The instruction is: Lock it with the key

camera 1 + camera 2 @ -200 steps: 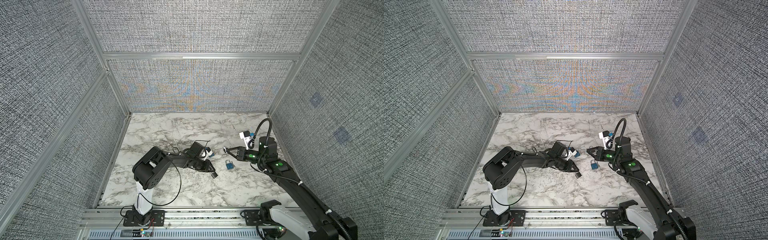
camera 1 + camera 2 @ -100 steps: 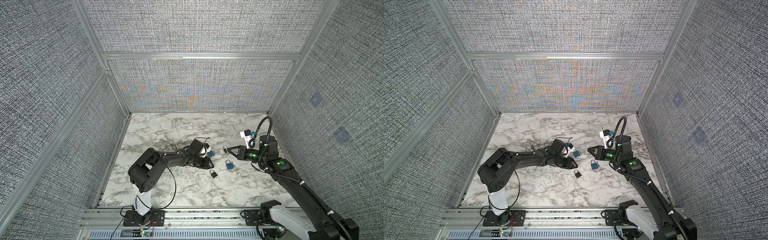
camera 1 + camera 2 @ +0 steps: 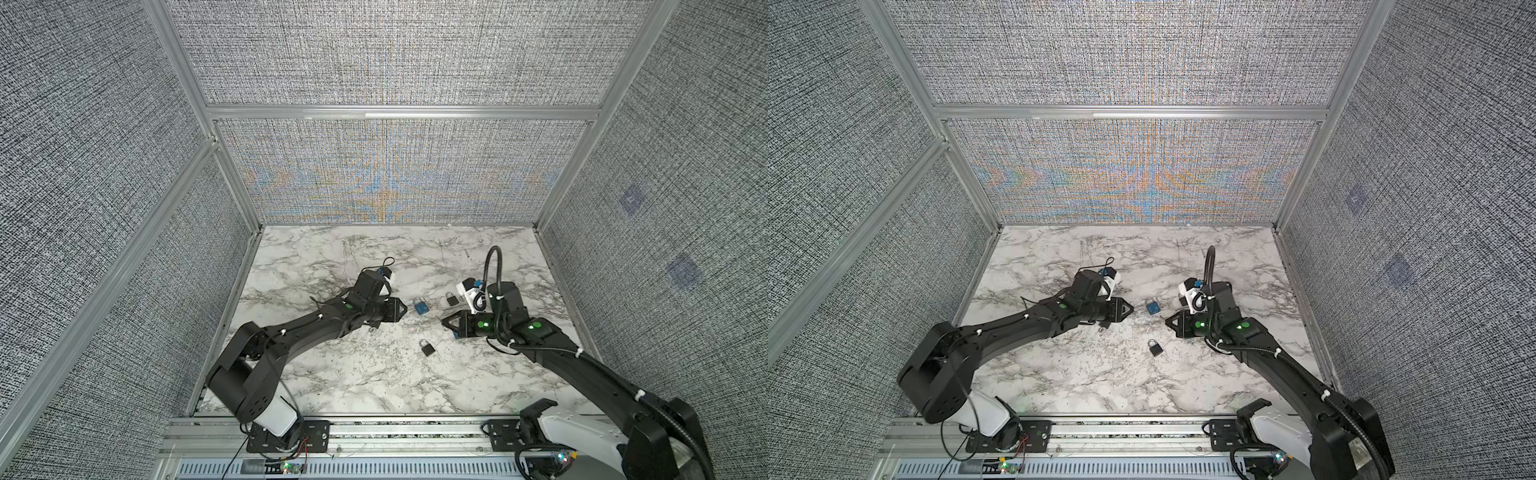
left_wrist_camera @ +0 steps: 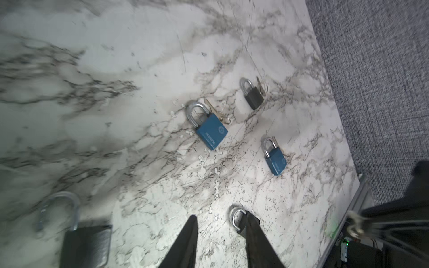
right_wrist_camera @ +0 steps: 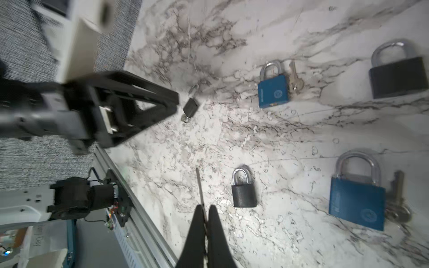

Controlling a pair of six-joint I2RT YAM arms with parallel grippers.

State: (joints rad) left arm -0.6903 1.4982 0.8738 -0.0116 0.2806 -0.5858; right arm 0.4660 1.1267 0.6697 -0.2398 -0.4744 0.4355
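My right gripper [image 5: 205, 208] is shut on a thin metal key [image 5: 199, 185], whose blade sticks out past the fingertips. A small black padlock [image 5: 243, 190] lies flat on the marble just beside the blade, with its shackle pointing away from the fingers. In both top views this padlock [image 3: 427, 347] [image 3: 1155, 348] sits between the two arms, near the right gripper [image 3: 444, 322]. My left gripper [image 4: 221, 215] is open and empty, and the same padlock [image 4: 239, 220] peeks out behind one finger. The left gripper [image 3: 400, 309] hovers left of the middle.
A blue padlock with a key beside it [image 3: 421, 306], a dark padlock [image 3: 451, 298] and a second blue padlock [image 5: 357, 199] lie near the right arm. Another small black padlock [image 5: 190, 108] lies under the left gripper's tip. The front rail [image 5: 139, 208] and fabric walls close in the table.
My left gripper has opened, left the small black padlock on the marble and drawn back to the left. My right gripper, still shut on the key, has moved toward the front.
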